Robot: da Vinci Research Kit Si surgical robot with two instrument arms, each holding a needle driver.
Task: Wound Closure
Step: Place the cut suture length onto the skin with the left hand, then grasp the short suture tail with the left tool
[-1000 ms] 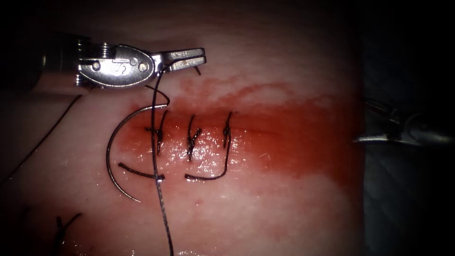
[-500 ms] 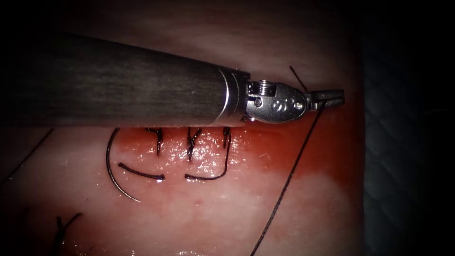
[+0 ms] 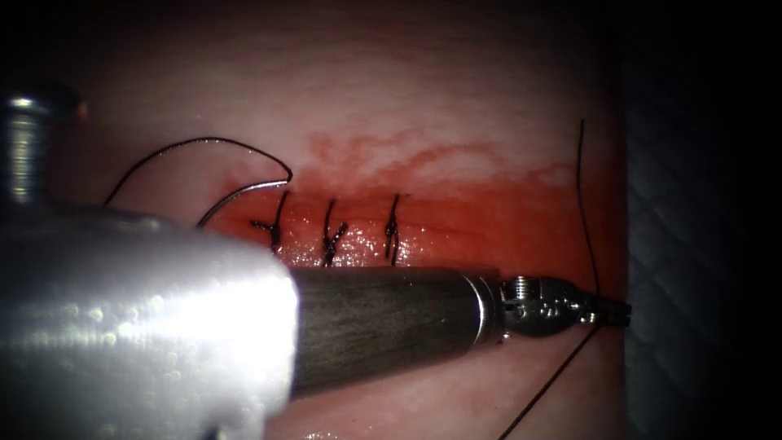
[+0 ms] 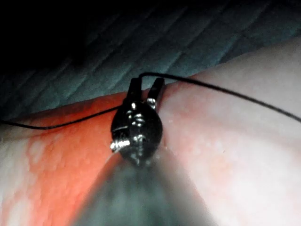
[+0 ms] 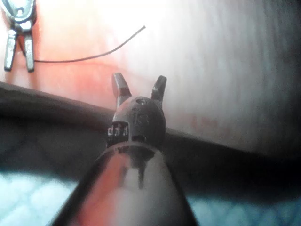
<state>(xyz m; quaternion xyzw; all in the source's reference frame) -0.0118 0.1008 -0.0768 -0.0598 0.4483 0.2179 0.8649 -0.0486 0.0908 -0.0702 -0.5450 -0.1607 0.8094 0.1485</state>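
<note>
The left arm's shaft crosses the endoscope view behind a blurred silver body, above the tissue (image 3: 456,98). At its tip, the left tool (image 3: 612,312) has its jaws parted at the thread (image 3: 583,212), by the tissue's right edge. One strand climbs from the jaws toward 12 o'clock and the other drops toward 7 o'clock. Compared with a second ago, the tool has carried the thread from above the cut's left end across to the right, so the step in hand is judged to be pulling thread through. Any further draw calls for steady tension without dragging on the three stitches (image 3: 330,232) across the cut.

The needle (image 3: 236,195) lies at about 10 o'clock from those jaws, off the cut's left end. It rests on the surface, held by neither tool, its lower curve hidden behind the silver body. Farther off, the right tool (image 5: 138,87) has its jaws spread and holds nothing.
</note>
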